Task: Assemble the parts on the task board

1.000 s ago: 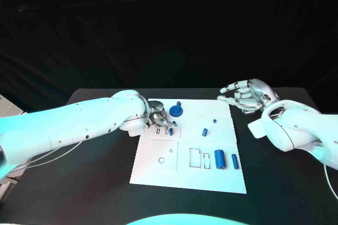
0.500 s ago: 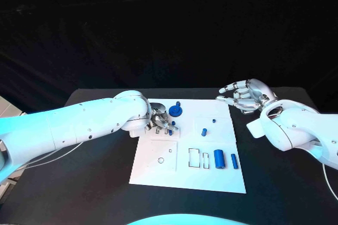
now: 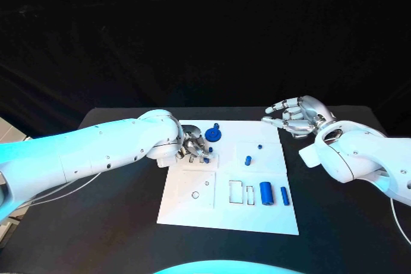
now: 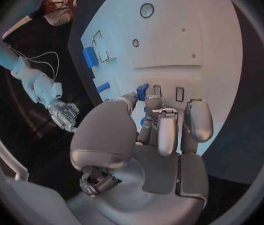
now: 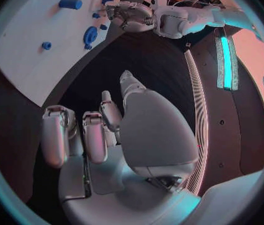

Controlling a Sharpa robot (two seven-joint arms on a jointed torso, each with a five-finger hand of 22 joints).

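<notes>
The white task board [image 3: 224, 210] lies in the middle of the table. My left hand [image 3: 193, 147] is low over the board's far left corner and pinches a small blue part [image 4: 143, 91] right by two small rectangular slots [image 4: 179, 94]. My right hand [image 3: 296, 116] hovers over the table beyond the board's far right corner, fingers spread and holding nothing. On the board are a round blue part [image 3: 213, 134], a small blue peg [image 3: 260, 147], a short blue piece [image 3: 247, 161], a blue cylinder [image 3: 267, 193] and a thin blue bar [image 3: 284, 195].
The black table [image 3: 111, 226] surrounds the board on all sides. Outlined recesses [image 3: 236, 192] lie left of the cylinder, and a round hole [image 3: 196, 195] sits in the board's left panel. My right arm [image 3: 360, 158] fills the table's right side.
My left hand has shifted very slightly over the slots with the small blue part. My right hand has barely moved.
</notes>
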